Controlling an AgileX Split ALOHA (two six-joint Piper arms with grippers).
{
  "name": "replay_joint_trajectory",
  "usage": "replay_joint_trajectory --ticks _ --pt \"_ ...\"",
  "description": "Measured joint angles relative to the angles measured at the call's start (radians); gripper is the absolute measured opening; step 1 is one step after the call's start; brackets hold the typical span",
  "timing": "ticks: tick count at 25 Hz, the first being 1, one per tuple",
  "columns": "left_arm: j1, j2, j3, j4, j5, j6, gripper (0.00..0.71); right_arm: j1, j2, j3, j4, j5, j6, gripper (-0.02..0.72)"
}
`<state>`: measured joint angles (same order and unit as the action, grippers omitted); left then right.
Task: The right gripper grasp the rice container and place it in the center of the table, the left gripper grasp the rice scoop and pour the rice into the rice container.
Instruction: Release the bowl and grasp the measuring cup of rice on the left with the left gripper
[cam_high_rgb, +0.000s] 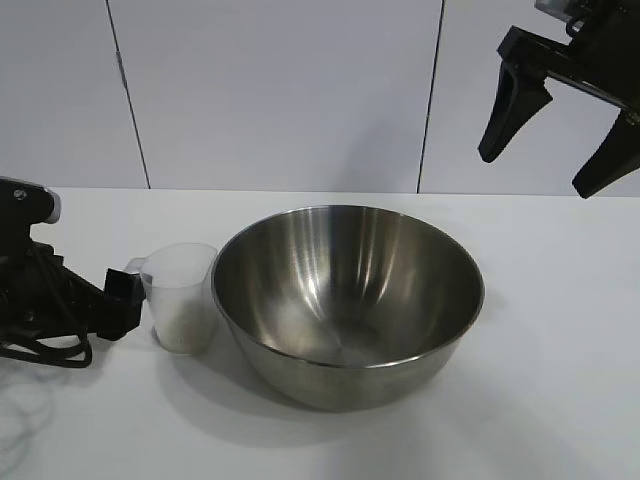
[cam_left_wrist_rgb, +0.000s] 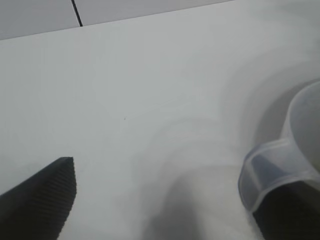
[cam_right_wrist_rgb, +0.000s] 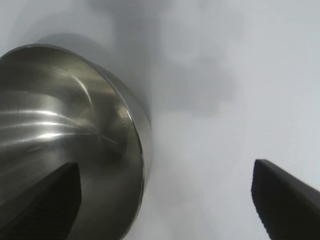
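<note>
Now left gripper (cam_high_rgb: 128, 300) at rice scoop (cam_high_rgb: 182, 297) handle, fingers apart

right gripper (cam_right_wrist_rgb: 167, 200): fingers (cam_right_wrist_rgb: 47, 205) spread wide, nothing between them | one finger over the rice container (cam_right_wrist_rgb: 65, 135) interior, other over bare tabletop (cam_right_wrist_rgb: 240, 75) | rice container: upright, steel, rim visible, resting on tabletop

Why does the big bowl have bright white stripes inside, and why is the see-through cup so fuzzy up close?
Exterior view: the bowl is shiny steel, so it mirrors the room light as pale streaks, and it throws a soft shadow on the table. Right wrist view: the same streaks show. Left wrist view: the cup sits very near the lens, so it blurs.
</note>
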<state>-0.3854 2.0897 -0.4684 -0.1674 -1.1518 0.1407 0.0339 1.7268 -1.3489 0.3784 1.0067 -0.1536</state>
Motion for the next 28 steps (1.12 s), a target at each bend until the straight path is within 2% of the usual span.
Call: replay_joint_trajectory --ticks 5,14,19,25,28 --pt "0.000 0.000 0.000 0.000 0.000 -0.001 0.529 0.000 0.000 0.000 0.000 -0.003 0.000 0.638" --pt "0.000 0.000 0.000 0.000 0.000 -0.030 0.448 0.000 0.000 0.000 0.001 -0.003 0.000 0.638" --pt "0.000 0.000 0.000 0.000 0.000 -0.034 0.357 0.000 0.000 0.000 0.001 -0.003 0.000 0.638" --pt "0.000 0.000 0.000 0.000 0.000 -0.034 0.323 0.000 0.000 0.000 0.001 -0.003 0.000 0.638" --pt "0.000 0.000 0.000 0.000 0.000 -0.034 0.250 0.000 0.000 0.000 0.001 -0.003 0.000 0.638"
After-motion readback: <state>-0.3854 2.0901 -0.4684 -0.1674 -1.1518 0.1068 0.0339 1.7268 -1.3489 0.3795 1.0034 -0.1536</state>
